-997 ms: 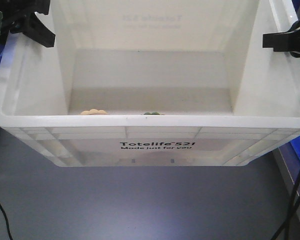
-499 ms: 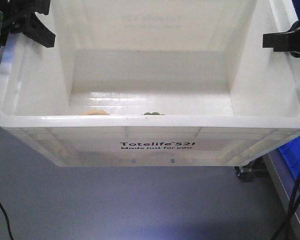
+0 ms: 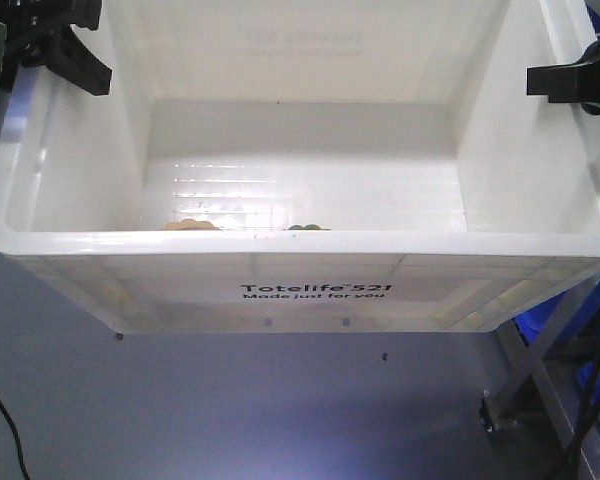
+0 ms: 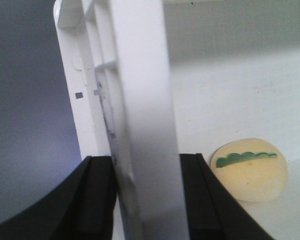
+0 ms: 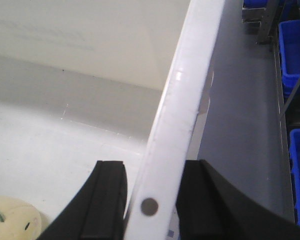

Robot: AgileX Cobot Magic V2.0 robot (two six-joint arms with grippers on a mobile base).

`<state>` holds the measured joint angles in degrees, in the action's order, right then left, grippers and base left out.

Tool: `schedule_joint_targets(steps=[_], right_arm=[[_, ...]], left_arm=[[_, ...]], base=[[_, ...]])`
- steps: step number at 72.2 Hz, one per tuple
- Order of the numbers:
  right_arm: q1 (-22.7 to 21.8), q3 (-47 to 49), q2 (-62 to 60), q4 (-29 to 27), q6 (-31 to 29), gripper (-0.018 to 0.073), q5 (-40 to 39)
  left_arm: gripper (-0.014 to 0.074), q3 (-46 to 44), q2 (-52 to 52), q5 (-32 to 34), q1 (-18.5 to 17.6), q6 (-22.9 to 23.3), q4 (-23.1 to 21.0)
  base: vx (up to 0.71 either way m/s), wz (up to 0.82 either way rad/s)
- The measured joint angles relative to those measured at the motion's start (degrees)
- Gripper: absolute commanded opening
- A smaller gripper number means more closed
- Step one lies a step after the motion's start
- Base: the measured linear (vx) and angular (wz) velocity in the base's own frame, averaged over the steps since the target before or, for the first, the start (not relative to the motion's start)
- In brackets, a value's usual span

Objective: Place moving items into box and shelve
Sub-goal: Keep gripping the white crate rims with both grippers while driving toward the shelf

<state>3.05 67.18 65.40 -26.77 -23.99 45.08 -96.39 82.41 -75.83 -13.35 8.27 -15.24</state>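
Observation:
A white plastic box [image 3: 300,243] marked "Totelife 521" fills the front view, held up off the floor. My left gripper [image 3: 75,50] is shut on its left wall rim [image 4: 140,100], one black finger [image 4: 97,190] on each side. My right gripper [image 3: 570,85] is shut on the right wall rim [image 5: 180,100] the same way. Inside the box lies a cream round toy with a green scalloped mark [image 4: 250,170]; its top shows just over the front rim [image 3: 188,224]. A small green item [image 3: 305,227] lies beside it. The cream toy also shows in the right wrist view [image 5: 12,220].
Grey floor [image 3: 230,410] lies below the box. A metal frame leg with a caster [image 3: 515,375] and blue bins [image 3: 555,315] stand at the lower right. More blue bins on a rack [image 5: 292,45] lie beyond the right wall. Black cables [image 3: 590,420] hang at the right.
The same grey floor still shows under the box. The frame leg and blue bins have shifted in view at lower right. Both grips are unchanged.

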Motion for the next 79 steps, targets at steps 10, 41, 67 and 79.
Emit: schedule_joint_targets(steps=[10, 41, 67, 79], right_arm=[[0.0, 0.0, 0.0, 0.0, 0.0, -0.0008, 0.0], [0.0, 0.0, 0.0, 0.0, 0.0, -0.0008, 0.0], [0.0, 0.0, 0.0, 0.0, 0.0, -0.0008, 0.0], [0.0, 0.0, 0.0, 0.0, 0.0, -0.0008, 0.0]], left_arm=[[0.0002, 0.0, 0.0, 0.0, 0.0, 0.0, -0.06], [0.0001, 0.0, 0.0, 0.0, 0.0, 0.0, 0.0], [0.0002, 0.0, 0.0, 0.0, 0.0, 0.0, -0.06], [0.0002, 0.0, 0.0, 0.0, 0.0, 0.0, -0.12]], base=[[0.49, 0.09], [0.48, 0.17], [0.42, 0.23], [0.37, 0.37]])
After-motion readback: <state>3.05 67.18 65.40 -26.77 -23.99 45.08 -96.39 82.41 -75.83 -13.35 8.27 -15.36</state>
